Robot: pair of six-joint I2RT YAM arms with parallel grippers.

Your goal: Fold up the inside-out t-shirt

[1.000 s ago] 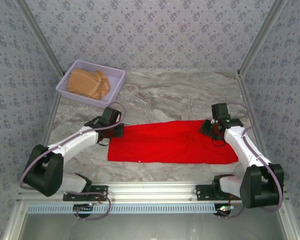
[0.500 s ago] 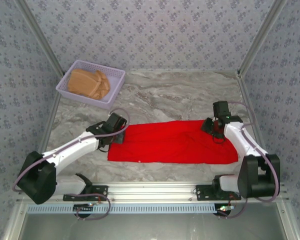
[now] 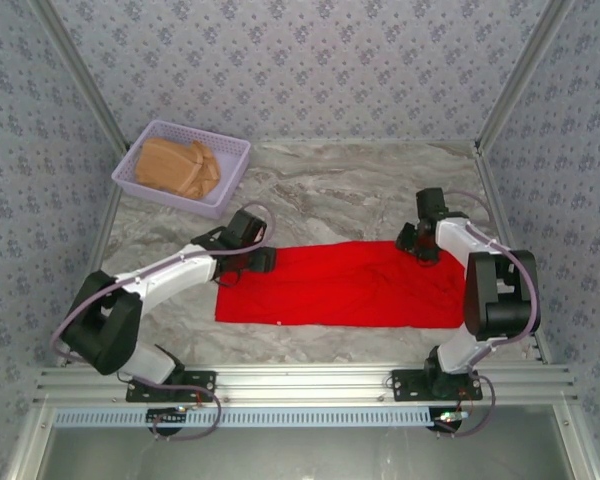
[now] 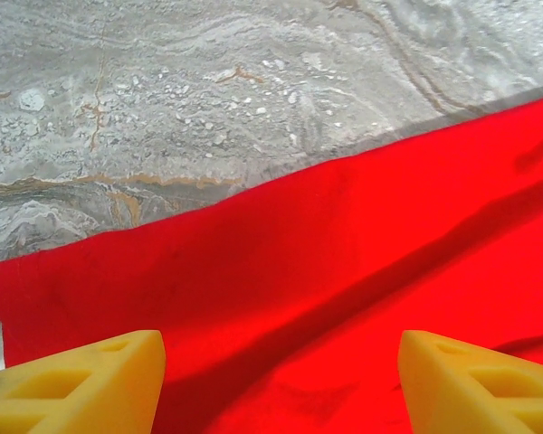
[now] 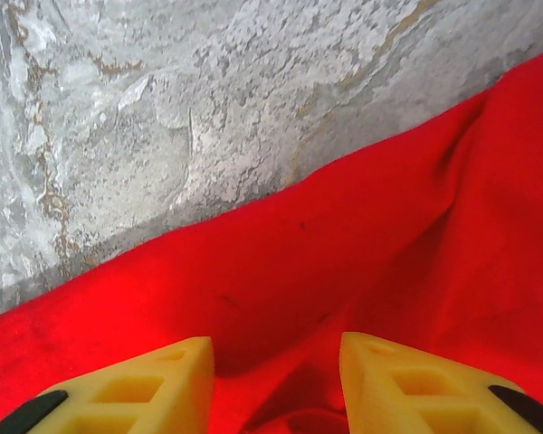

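Note:
The inside-out t-shirt lies flat as a long red strip across the near half of the marble table. My left gripper hovers over its far left corner. In the left wrist view the yellow fingers stand wide apart, so that gripper is open over smooth red cloth with nothing held. My right gripper is at the shirt's far right edge. Its jaws stand partly apart and open, with a low ridge of red cloth bunched between them.
A lavender basket holding a tan folded garment stands at the back left. Patterned walls close in the table on three sides. Bare marble lies beyond the shirt, and a metal rail runs along the near edge.
My left gripper opened above the shirt's left edge and moved right along the far edge. The right gripper shifted slightly to the far left, its arm swinging round.

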